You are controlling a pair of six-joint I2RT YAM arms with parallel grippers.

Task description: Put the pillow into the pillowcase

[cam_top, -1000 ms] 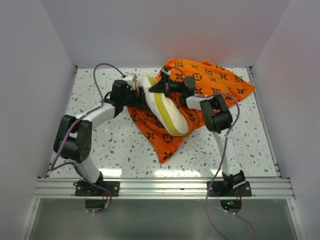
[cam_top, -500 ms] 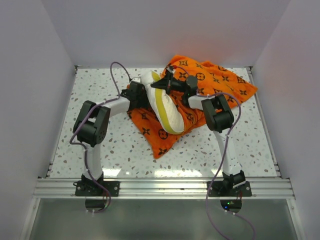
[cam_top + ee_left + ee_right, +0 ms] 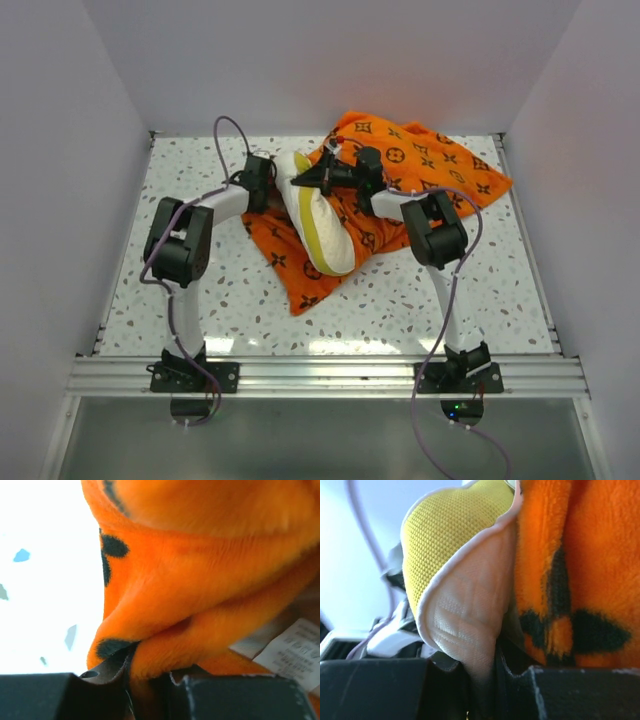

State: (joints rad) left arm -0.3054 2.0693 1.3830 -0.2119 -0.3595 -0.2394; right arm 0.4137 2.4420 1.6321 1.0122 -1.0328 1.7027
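Just reclosed after gaping wide: left gripper clenched on a pillowcase fold at 9 o'clock of the pillow; right gripper pinching the pillow's rim at 12; opening probably ready for spreading; cream, yellow-banded, propped on edge atop the orange case, not yet inside.

The pillowcase lies on the counter, far and right of centre; the pillow rests on its left part, left end effector just left, right end effector at its far end
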